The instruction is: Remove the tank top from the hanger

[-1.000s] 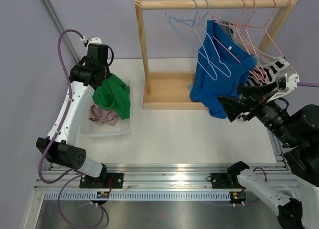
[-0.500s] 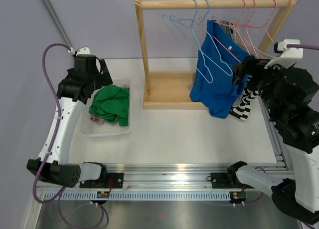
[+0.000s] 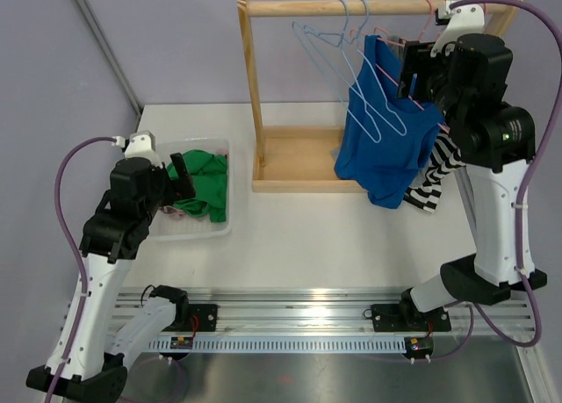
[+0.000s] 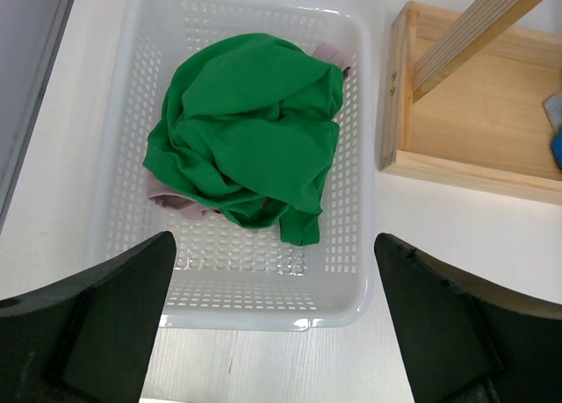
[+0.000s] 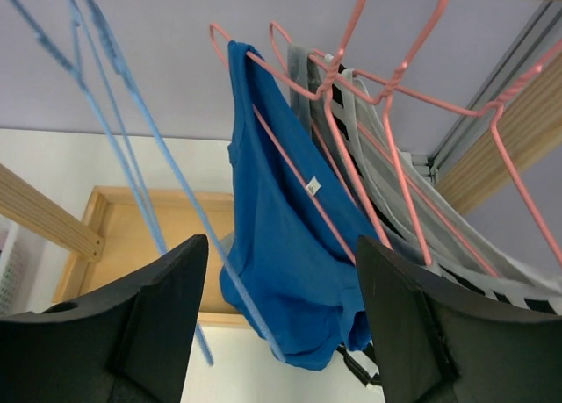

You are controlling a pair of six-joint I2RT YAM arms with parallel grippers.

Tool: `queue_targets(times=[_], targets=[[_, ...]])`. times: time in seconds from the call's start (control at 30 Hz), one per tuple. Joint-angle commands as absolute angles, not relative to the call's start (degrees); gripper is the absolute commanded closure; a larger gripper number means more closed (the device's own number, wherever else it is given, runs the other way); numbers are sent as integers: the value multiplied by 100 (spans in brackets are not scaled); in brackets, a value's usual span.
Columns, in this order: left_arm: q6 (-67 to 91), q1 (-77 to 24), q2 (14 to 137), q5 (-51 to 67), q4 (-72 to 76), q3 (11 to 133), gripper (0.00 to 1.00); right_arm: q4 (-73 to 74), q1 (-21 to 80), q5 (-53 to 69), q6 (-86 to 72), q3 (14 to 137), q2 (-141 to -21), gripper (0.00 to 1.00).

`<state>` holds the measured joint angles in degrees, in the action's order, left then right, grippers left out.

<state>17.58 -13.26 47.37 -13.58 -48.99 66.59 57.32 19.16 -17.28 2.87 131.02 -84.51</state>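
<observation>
Right gripper (image 5: 279, 254): jaws spread wide and empty.
Tank top (image 5: 272, 245): blue, draped on a pink hanger (image 5: 299, 170), dead ahead between the jaws and untouched.
Left gripper (image 4: 272, 280): wide open, nothing held, with the basket (image 4: 351, 157) and green garment (image 4: 246, 140) below the jaws.
Snag risk: empty blue hangers (image 5: 132, 157) cross in front of one jaw, so a reach could hook them.
Wrong-grab risk: the striped garment (image 5: 395, 201) crowds the other jaw.
Pull risk: tugging the cloth while the strap is hooked likely drags the hanger off the rail (image 3: 369, 8).
</observation>
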Motion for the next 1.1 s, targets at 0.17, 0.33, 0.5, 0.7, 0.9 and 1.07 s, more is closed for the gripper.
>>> queue_targets(times=[0.17, 0.33, 0.5, 0.7, 0.9, 1.07], targets=[[1696, -1345, 4430, -1064, -4166, 5934, 1, 5810, 1038, -642, 677, 13571, -9281, 30], [1661, -1345, 4456, -888, -3964, 5573, 1, 5590, 695, -414, 730, 13334, -9474, 35], [1661, -1345, 4588, -615, -3964, 5581, 1, 5485, 633, -299, 808, 13166, -9597, 38], [1652, -1345, 4570, -536, -3937, 5546, 1, 5511, 615, 386, 756, 13219, -9668, 58], [1661, -1345, 4588, -404, -3929, 5511, 1, 5257, 615, 1027, 160, 12948, -9580, 78], [1661, -1345, 4614, -369, -3929, 5493, 1, 5089, 615, 1300, -228, 12955, -9554, 100]])
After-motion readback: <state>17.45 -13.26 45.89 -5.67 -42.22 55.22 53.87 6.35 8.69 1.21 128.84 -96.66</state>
